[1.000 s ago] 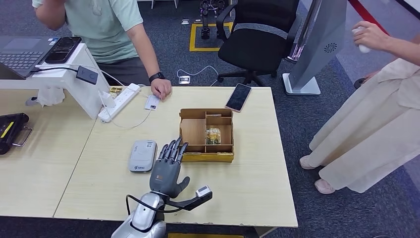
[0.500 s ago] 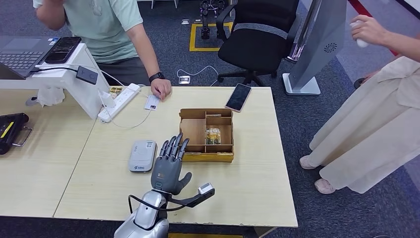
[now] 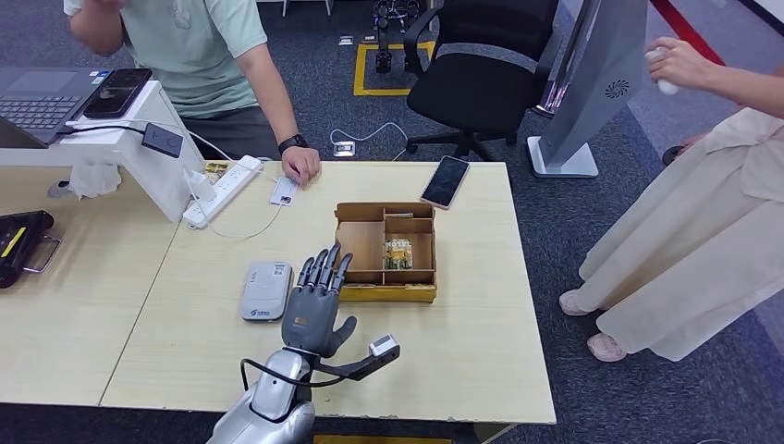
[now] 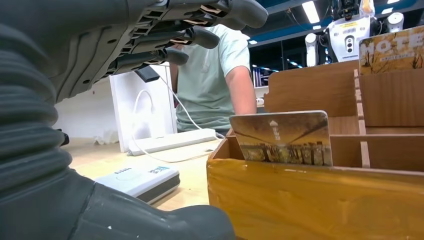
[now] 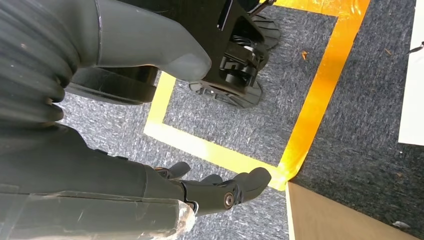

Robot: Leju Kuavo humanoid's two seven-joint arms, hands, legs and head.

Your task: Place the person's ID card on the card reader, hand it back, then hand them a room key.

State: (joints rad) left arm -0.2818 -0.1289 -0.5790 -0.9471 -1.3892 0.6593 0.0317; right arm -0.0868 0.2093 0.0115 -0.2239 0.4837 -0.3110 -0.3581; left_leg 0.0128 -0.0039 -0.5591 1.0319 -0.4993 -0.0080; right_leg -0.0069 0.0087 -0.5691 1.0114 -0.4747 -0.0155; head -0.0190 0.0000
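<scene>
Left of centre on the table, reader: I see the flat grey rounded card reader (image 3: pixel 266 289) lying just left of my left hand (image 3: pixel 314 305).
ID card: the small white card (image 3: pixel 285 191) lies flat at the far edge, by the seated person's resting hand (image 3: pixel 301 165) — beyond my left hand and slightly left of it, well apart.
Long axis: it runs roughly away from me, tilted a little right, as best I can tell at this size.
Left hand: hovering over the wooden tabletop (image 3: pixel 481 314), fingers spread and pointing forward, holding nothing.
Room keys: printed hotel cards (image 3: pixel 398 253) stand upright in a compartment of the brown wooden divided box (image 3: pixel 385 293), just right of my left hand.
Right hand: my right hand (image 5: pixel 220 192) hangs beside the table over dark carpet, fingers loosely extended, nothing in it.
Nearer arm: the left — I judge the coming reach goes forward past the reader to the card.
</scene>
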